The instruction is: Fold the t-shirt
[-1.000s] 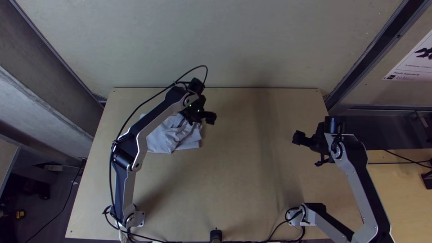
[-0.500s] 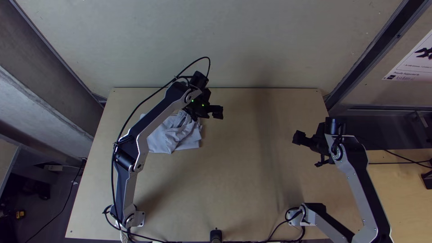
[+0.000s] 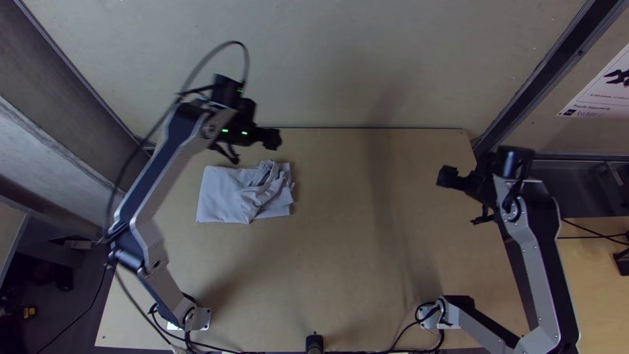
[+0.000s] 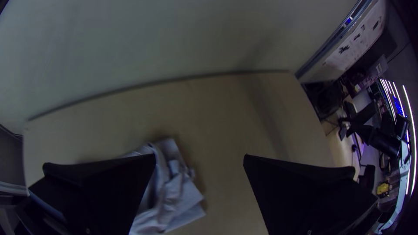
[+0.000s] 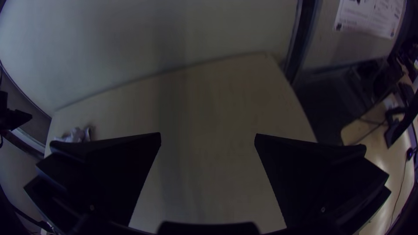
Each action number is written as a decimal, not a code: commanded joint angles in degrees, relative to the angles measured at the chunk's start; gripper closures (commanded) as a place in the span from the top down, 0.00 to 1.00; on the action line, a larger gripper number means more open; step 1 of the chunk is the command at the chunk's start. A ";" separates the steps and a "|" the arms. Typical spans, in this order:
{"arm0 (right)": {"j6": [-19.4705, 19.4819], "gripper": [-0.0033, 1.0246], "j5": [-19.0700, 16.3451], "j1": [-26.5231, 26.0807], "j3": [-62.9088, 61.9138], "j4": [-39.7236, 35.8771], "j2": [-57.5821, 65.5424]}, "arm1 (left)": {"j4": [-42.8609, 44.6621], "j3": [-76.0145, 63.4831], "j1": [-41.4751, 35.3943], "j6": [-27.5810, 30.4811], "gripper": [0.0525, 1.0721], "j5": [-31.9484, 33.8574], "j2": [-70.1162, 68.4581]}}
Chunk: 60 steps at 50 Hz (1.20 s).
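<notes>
In the top view the pale grey t-shirt (image 3: 226,195) lies as a compact folded bundle on the table's left half, flat on its left part and bunched on its right. My left gripper (image 3: 252,149) hangs beyond its far edge, apart from it. In the left wrist view the cloth (image 4: 174,196) shows between and behind the fingers of my left gripper (image 4: 199,159), which is open and empty. My right gripper (image 3: 462,196) is over the table's right side, far from the cloth; its wrist view shows that gripper (image 5: 208,137) open, with the shirt (image 5: 76,135) far off.
The light wooden table (image 3: 354,262) stretches bare between the arms. A pale wall (image 3: 380,59) rises behind its far edge. Cables run along the near edge around a small black device (image 3: 314,343).
My left arm has swung left and away from the cloth, uncovering its left part. The right arm has shifted slightly right and toward the far side. The t-shirt lies as before.
</notes>
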 commanded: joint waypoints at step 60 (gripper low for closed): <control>-22.10 0.96 0.07 -3.48 -4.97 27.50 -26.88 | 50.49 -71.76 32.00 12.53 0.95 -3.41 -81.75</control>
